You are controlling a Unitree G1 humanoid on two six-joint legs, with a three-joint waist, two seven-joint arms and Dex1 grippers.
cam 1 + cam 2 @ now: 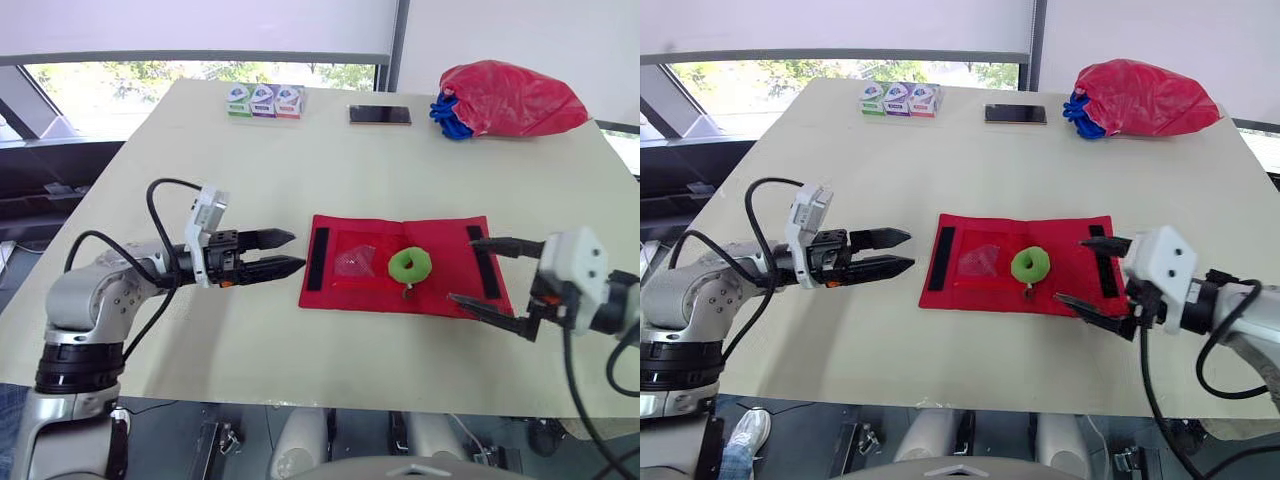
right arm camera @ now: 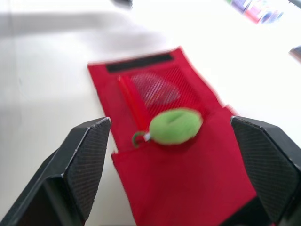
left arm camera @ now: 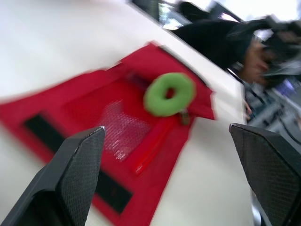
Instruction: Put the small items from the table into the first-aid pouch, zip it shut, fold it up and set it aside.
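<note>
Pouch [image 1: 445,282] on table; left fingers [image 1: 268,239], right fingers [image 1: 506,243] empty

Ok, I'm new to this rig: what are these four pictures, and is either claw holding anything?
The two wide pictures come from the robot's head, looking down over its arms at a table. The other two come from a camera on each wrist, looking out between that gripper's two black fingers. The left gripper and the right gripper are both open and hold nothing. The red pouch lies opened flat on the table, nearer the right gripper, with a green ring on it. At the far edge are three small cartons, a phone and a red bag.
</note>
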